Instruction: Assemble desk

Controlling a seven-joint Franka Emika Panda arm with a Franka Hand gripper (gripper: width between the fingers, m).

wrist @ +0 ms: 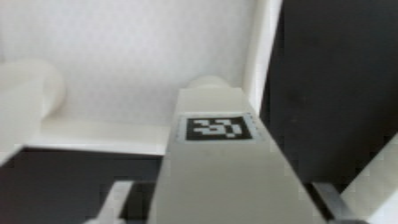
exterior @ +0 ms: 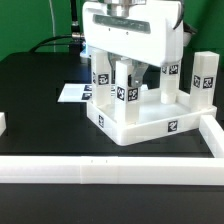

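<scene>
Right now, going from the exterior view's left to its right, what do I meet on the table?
Marker board → desk top with the pincer above it → leg standing in the desk top's right corner.

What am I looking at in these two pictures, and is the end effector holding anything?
One picture is from a camera off the arm; the other is from a camera on the wrist. The white block at the top is the robot's end effector, lowered over the desk top, a white tray lying on the black table. Tagged white legs stand in its corners, one of them at the exterior view's right. The end effector appears to be shut on the middle leg, seen close up between its fingers. White border bars run in front, and the flat marker board lies behind.
</scene>
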